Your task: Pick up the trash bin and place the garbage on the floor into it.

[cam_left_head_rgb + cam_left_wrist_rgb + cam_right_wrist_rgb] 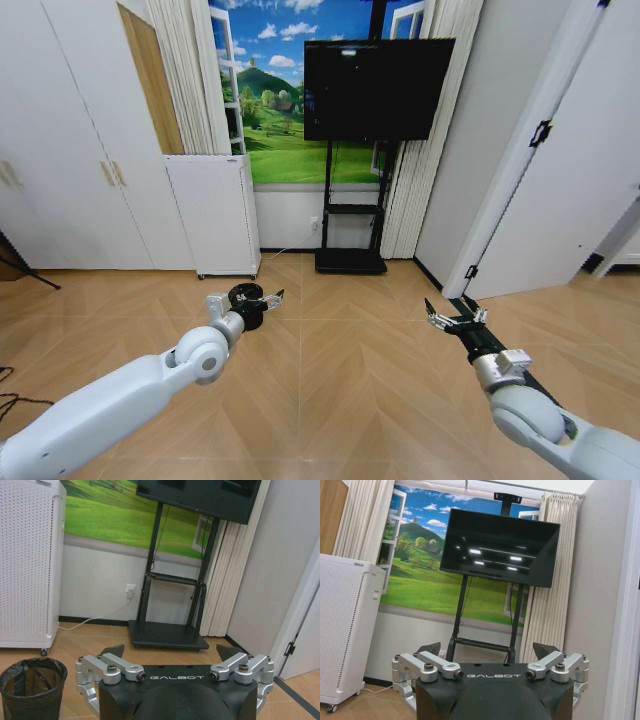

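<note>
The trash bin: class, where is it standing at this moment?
In the head view the trash bin stands on the floor, left of centre, just beyond the open left gripper and in front of the white cabinet.

My left pincer (170, 656) has shiny silver metal links on a matt black plastic body, and my right pincer (488, 650) looks the same. The trash bin (31, 686) is dark mesh with a crinkly, shiny black plastic bag inside. The floor (340, 360) is smooth, light wood. The white cabinet (27, 565) is matt, with many tiny holes.
</note>
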You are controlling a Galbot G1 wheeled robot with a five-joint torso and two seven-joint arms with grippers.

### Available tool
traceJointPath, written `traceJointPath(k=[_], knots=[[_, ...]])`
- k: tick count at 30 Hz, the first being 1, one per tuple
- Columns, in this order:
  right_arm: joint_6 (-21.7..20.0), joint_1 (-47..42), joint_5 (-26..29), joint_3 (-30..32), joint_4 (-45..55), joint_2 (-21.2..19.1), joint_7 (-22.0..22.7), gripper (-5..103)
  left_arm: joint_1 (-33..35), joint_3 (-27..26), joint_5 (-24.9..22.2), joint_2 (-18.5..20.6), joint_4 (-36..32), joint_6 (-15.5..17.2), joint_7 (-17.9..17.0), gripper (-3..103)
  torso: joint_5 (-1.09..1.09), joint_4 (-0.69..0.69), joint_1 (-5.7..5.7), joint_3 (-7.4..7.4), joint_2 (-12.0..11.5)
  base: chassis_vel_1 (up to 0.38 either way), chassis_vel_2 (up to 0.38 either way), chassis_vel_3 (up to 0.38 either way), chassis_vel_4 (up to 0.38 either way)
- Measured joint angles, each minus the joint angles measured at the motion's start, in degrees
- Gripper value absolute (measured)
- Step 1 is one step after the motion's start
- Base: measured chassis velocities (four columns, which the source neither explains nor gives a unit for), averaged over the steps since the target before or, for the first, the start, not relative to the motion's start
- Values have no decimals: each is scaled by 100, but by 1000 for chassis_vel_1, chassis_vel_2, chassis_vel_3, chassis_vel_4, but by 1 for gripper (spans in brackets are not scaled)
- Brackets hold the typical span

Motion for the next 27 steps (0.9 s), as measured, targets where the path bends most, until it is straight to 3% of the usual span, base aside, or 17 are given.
traceJointPath(k=[27], knots=[[6,-1,0,6,0,3,0,100,4,-5,8,3,-1,-2,4,100,0,0,0,0,0,0,0,0,0]])
